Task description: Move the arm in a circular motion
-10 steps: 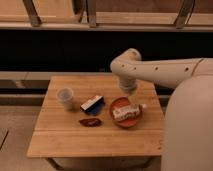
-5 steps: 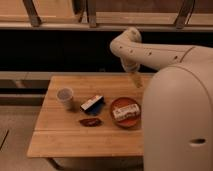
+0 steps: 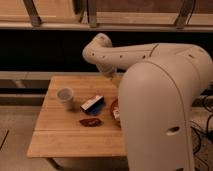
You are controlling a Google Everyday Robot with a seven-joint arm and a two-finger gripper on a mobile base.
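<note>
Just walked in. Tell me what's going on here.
The cream-white arm is swinging above a wooden table, touching nothing on it. Its gripper now sits by the table's far edge; a second ago it hung over the red bowl, and the elbow has since moved up and left. The cup, blue-and-white packet and dark snack lie untouched.
</note>
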